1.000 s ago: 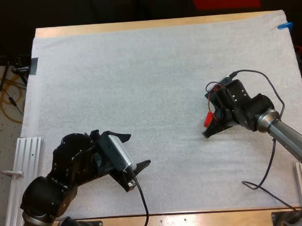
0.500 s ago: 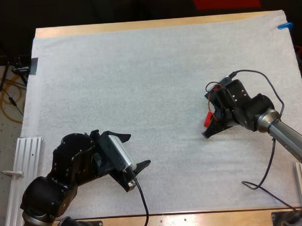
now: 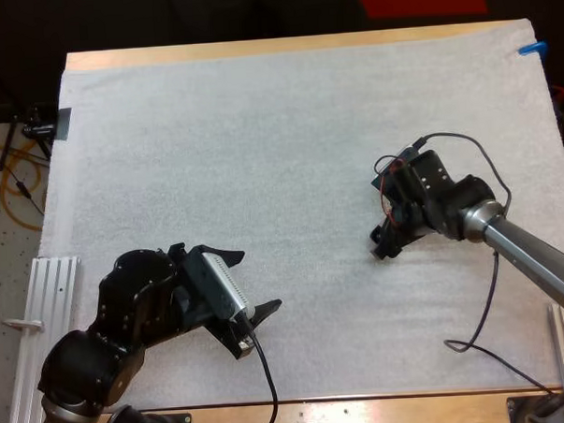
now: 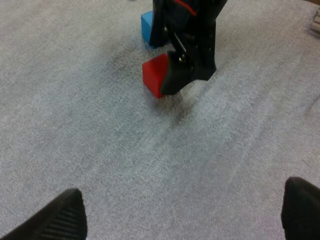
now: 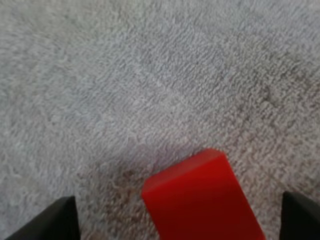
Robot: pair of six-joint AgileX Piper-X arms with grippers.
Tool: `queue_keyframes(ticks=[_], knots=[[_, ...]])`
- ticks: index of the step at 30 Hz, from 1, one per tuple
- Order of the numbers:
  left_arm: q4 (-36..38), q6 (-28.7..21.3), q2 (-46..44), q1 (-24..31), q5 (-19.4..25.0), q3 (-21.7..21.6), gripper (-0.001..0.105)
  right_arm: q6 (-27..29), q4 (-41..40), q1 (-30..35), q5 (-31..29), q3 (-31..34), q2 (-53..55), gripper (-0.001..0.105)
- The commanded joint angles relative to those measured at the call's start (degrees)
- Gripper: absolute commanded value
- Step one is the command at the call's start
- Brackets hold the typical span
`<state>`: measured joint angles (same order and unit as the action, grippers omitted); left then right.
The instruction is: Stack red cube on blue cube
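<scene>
The red cube point(image 5: 200, 200) lies on the white mat between my right gripper's point(image 5: 180, 220) two fingers, which stand apart and clear of its sides. From the left wrist view the red cube point(image 4: 155, 75) looks slightly tilted beside one black fingertip of the right gripper point(image 4: 186, 60). The blue cube point(image 4: 146, 25) sits just behind, partly hidden by that gripper. In the high view the right gripper point(image 3: 384, 240) is at the mat's right middle and covers both cubes. My left gripper point(image 3: 255, 281) rests open near the front left, far from the cubes.
The mat point(image 3: 260, 137) spreads wide and bare to the left of and beyond the right gripper. A metal rail point(image 3: 43, 306) lies off the mat's front left edge. A black cable point(image 3: 484, 324) loops on the mat near the right arm.
My right gripper's fingers have spread apart and the gripper has shifted a little left. The red patch seen beside it in the high view is now covered. The left arm has not moved.
</scene>
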<state>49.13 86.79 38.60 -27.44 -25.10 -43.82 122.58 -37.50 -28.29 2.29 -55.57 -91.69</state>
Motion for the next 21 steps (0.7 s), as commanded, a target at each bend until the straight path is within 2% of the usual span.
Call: queue_keyframes(ticks=[1,3,5,7,8,10,13,15,17,21], knots=[[-0.68,0.74,0.18,-0.23,-0.38,-0.33,0.076,0.97,0.95,0.02,0.93,-0.43,-0.73,0.075],[-0.68,0.74,0.18,-0.23,-0.38,-0.33,0.076,0.97,1.16,0.02,0.93,-0.43,-1.85,0.074],[-0.68,0.74,0.18,-0.23,-0.38,-0.33,0.076,0.81,1.15,0.02,0.73,-0.43,-2.81,0.067],[-0.68,0.74,0.18,-0.23,-0.38,-0.33,0.076,0.67,1.15,0.02,-0.91,-0.43,-3.59,0.049],[-0.68,0.74,0.18,-0.23,-0.38,-0.33,0.076,0.67,1.15,0.02,-1.35,-0.43,-3.64,0.043],[-0.58,0.74,0.18,-0.23,-0.38,-0.33,0.076,0.67,1.15,0.02,-3.6,-0.66,-3.44,0.021],[-0.6,0.74,0.18,-0.23,-0.38,-0.33,0.076,0.67,-0.74,0.02,-3.82,-2.18,-2.53,0.006],[-0.6,0.74,0.18,-0.23,-0.38,-0.33,0.076,0.67,-2.57,0.02,-3.82,-3.83,-1.43,0.002],[-0.6,0.74,0.18,-0.23,-0.38,-0.33,0.076,0.67,-3.83,0.02,-4.08,-5.41,-0.22,0.003],[-0.6,0.74,0.18,-0.23,-0.38,-0.33,0.076,0.67,-5.2,0.14,-8.52,-8.56,2.78,0.009]])
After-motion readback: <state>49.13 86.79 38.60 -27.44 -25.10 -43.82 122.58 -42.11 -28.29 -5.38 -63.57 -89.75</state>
